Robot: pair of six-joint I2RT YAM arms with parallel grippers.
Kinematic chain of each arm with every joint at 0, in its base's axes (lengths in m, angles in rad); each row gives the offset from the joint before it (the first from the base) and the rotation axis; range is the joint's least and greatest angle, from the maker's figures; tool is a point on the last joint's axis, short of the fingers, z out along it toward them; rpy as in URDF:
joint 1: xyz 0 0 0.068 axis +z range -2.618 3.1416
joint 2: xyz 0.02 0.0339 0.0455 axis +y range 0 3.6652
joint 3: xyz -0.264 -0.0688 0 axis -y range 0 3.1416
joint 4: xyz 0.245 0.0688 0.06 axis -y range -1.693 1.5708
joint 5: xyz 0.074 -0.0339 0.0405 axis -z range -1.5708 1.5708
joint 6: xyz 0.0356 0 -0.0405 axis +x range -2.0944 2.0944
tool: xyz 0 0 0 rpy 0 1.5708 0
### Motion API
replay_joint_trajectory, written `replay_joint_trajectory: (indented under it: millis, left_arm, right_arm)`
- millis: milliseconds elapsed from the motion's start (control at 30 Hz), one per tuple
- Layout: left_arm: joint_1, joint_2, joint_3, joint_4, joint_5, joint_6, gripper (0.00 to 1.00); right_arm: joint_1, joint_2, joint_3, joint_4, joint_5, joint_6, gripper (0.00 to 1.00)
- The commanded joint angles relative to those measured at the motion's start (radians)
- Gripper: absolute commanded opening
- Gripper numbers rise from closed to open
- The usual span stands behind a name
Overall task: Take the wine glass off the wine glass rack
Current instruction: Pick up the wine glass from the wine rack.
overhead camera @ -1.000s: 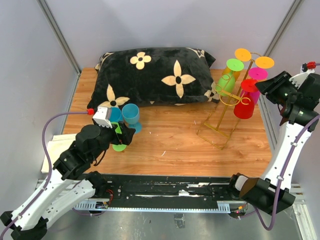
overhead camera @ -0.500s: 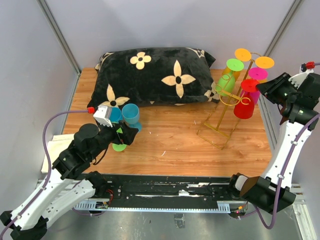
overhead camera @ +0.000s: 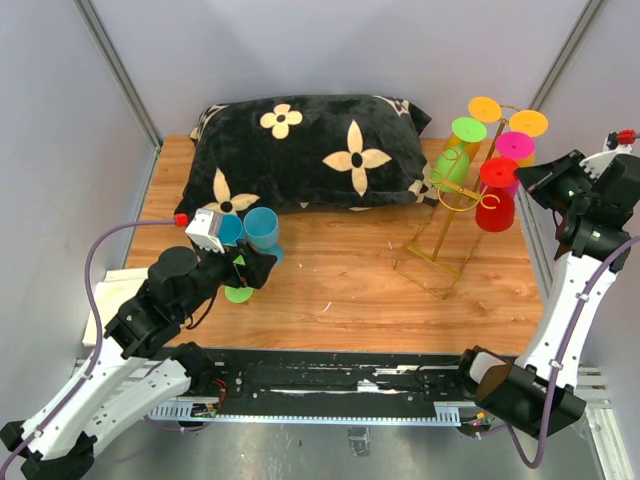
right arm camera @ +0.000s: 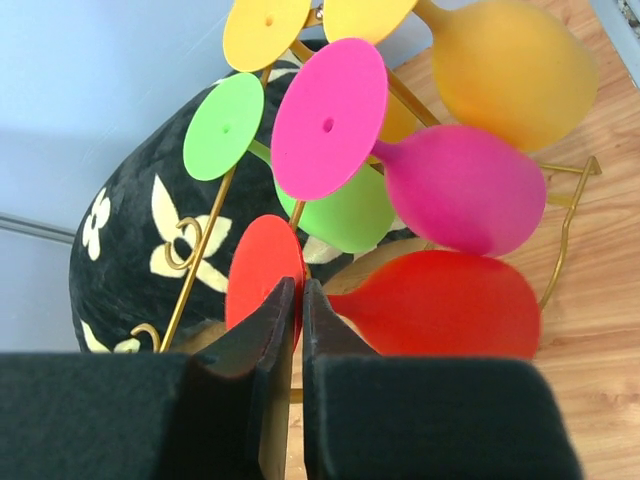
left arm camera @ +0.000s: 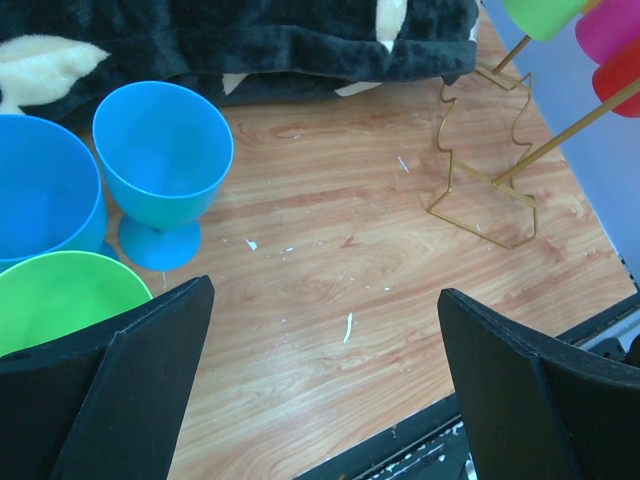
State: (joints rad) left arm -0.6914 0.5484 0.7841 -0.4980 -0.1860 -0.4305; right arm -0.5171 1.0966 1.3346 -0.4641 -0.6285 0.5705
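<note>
Right wrist view shows the right claw (right arm camera: 297, 290) pinching the rim of the foot of the translucent red plastic wine glass (right arm camera: 440, 305). The glass is held foot up, close by the curled hooks of the tall gold wire rack (overhead camera: 452, 196), at the far right of the wooden table (left arm camera: 330, 250). The left claw (left arm camera: 325, 290) hovers spread wide near a blue plastic goblet (left arm camera: 160, 160).
</note>
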Motion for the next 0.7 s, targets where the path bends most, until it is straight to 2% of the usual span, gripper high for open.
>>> replay_joint_trajectory:
  millis: [0, 233, 667]
  left_arm:
    - [-0.005, -0.021, 0.007, 0.018, -0.034, -0.013, 1.0]
    - [-0.005, -0.049, -0.007, 0.006, -0.107, -0.039, 1.0]
    - [-0.005, -0.075, -0.001, -0.026, -0.125, -0.054, 1.0]
  right_arm:
    - [-0.013, -0.044, -0.025, 0.067, 0.012, 0.062, 0.04]
    - [-0.014, -0.093, -0.065, 0.142, -0.018, 0.157, 0.01]
    - [-0.013, -0.147, -0.054, 0.144, 0.053, 0.173, 0.01]
